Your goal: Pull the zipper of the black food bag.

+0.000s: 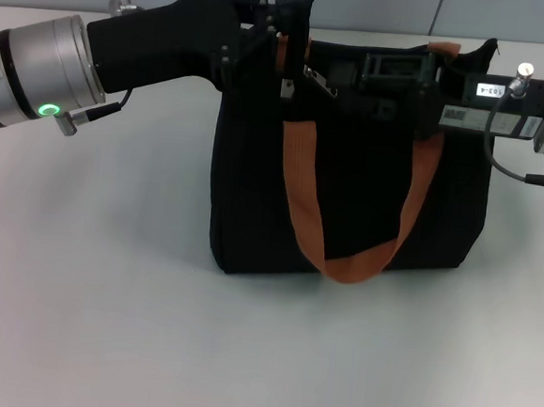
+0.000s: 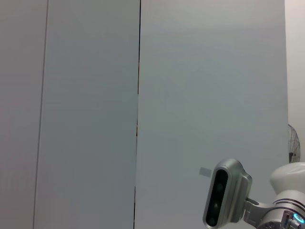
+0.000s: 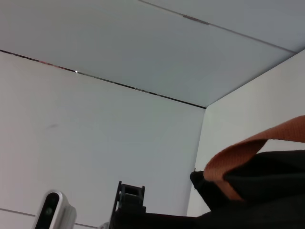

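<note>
A pale grey table (image 1: 102,322) spread beneath and in front of the left gripper (image 1: 290,37) and the right gripper (image 1: 395,74), and light wall panels (image 1: 363,1) stood beyond both. The left wrist view showed more pale wall (image 2: 214,71) split by a dark upright seam (image 2: 138,95), with a small grey patch (image 2: 204,171) on it and a wire grille (image 2: 293,143) at the frame's edge. The right wrist view held pale panels (image 3: 95,143) meeting along thin dark seams (image 3: 119,86).

Both arms: silver alu wrist cuffs, matte black gripper housings. L cuff (image 1: 37,72) has green LED ring + small plug. R housing (image 1: 492,103) has white labels, barcode sticker, silver knob, grey cable loop.
</note>
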